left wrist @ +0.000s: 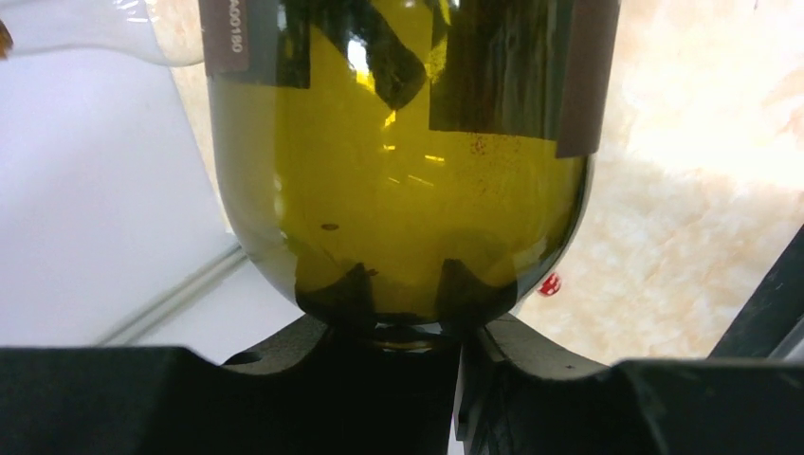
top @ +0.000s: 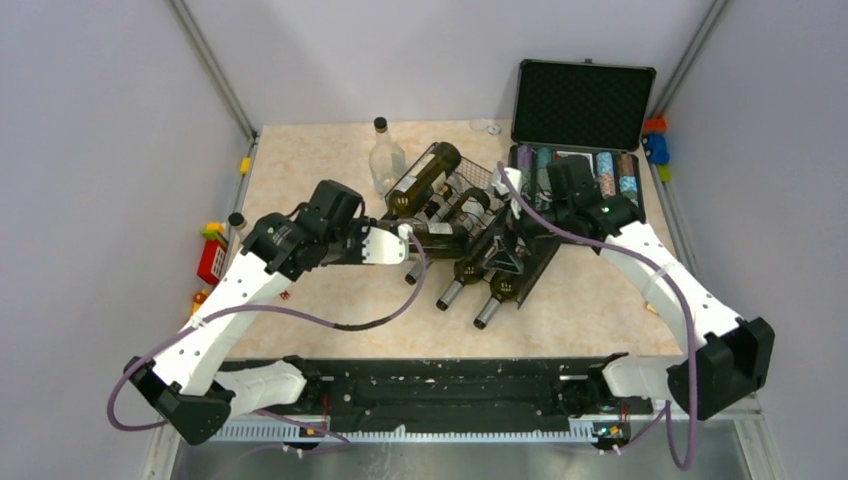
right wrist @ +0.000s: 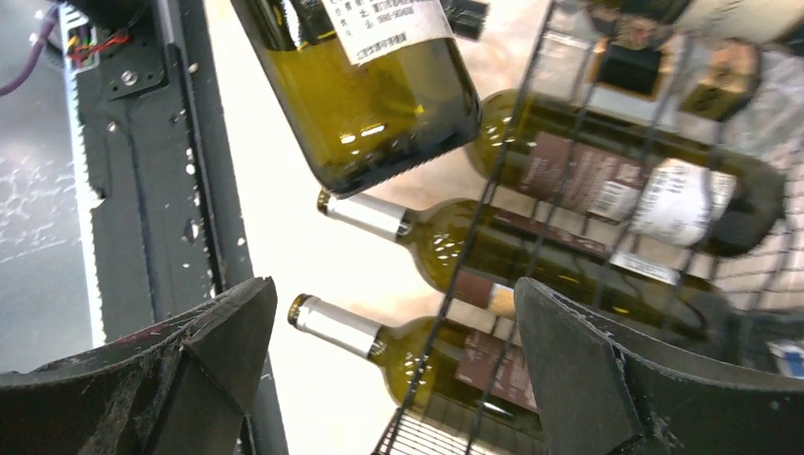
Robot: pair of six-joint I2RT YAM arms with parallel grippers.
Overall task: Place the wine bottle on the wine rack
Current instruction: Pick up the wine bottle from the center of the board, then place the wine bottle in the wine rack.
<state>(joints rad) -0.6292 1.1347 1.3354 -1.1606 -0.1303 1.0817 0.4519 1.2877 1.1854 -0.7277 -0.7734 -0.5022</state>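
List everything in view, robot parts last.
wine rack: 1, black wire, table centre
wine bottle: 1, olive green, held by the neck at the rack's left
other wine bottles: about four, dark green, one on top of the rack, the rest in it, necks toward the arms
glass bottles: 2, clear, upright, one behind the rack, one at the left table edge
case: 1, black, open, far right
poker chips: several stacks, mixed colours, in the case
toys: several, mixed colours, left and right table edges
table: 1, beige
left gripper: black, shut on the wine bottle
right gripper: black, open, by the rack
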